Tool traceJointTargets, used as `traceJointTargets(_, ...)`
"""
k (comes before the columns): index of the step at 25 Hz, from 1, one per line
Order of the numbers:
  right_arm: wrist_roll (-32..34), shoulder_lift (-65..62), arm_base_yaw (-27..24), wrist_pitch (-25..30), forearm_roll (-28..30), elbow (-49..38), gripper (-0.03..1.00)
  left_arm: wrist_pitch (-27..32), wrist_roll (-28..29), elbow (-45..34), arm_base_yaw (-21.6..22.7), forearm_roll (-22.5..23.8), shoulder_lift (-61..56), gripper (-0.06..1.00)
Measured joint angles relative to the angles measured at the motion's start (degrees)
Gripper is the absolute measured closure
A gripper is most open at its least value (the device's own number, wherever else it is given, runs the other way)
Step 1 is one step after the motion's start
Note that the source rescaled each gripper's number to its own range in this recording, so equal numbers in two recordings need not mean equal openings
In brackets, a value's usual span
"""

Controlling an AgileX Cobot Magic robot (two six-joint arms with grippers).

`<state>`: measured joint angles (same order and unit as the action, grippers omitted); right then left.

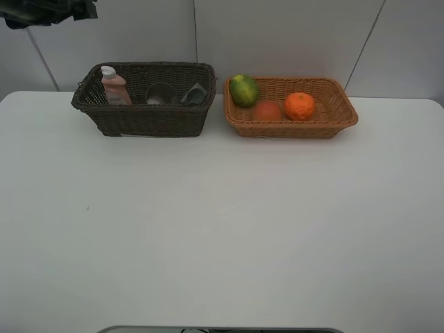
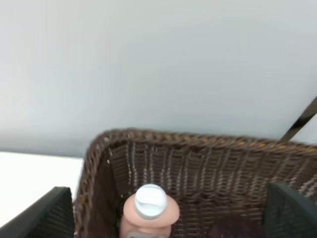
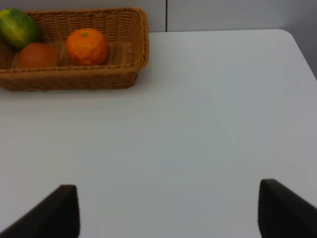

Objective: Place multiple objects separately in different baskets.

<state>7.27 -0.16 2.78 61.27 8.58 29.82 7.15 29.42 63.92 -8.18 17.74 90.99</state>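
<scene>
The dark brown basket (image 1: 146, 114) stands at the back left and holds the pink white-capped bottle (image 1: 114, 88), the translucent cup (image 1: 161, 94) and the dark grey pump bottle (image 1: 195, 94). The light orange-tan basket (image 1: 291, 128) to its right holds the green oval fruit (image 1: 244, 90), the red-orange fruit (image 1: 266, 110) and the orange mandarin (image 1: 300, 105). My left gripper (image 2: 168, 218) is open and empty above the dark basket (image 2: 208, 158), over the pink bottle (image 2: 150, 203). My right gripper (image 3: 173, 213) is open and empty over bare table, short of the light basket (image 3: 74, 77).
The white table (image 1: 222, 229) stretches from the baskets to the front edge. A light wall stands just behind the baskets. Part of the left arm (image 1: 48, 10) shows dark at the top left corner of the high view.
</scene>
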Motion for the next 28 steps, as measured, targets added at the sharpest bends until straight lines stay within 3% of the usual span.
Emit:
traceJointTargets(9,0.0,0.0,0.0,0.0,0.0,0.0,0.06,4.9,-2.0,-18.1,0.0,0.1,-30.9,0.00)
traceJointTargets(14,0.0,0.0,0.0,0.0,0.0,0.0,0.06,13.6,-3.6,-27.4,0.0,0.1,-50.7,0.00)
traceJointTargets(18,0.0,0.0,0.0,0.0,0.0,0.0,0.06,24.5,-7.3,-29.6,0.0,-1.0,-66.0,0.00)
traceJointTargets(21,0.0,0.0,0.0,0.0,0.0,0.0,0.06,32.6,-10.8,-29.7,0.0,-4.9,-73.9,0.00)
traceJointTargets(26,0.0,0.0,0.0,0.0,0.0,0.0,0.06,45.1,-19.5,-29.9,0.0,-15.3,-80.8,0.00)
traceJointTargets(28,0.0,0.0,0.0,0.0,0.0,0.0,0.06,47.0,-21.3,-29.9,0.0,-16.9,-81.5,0.00)
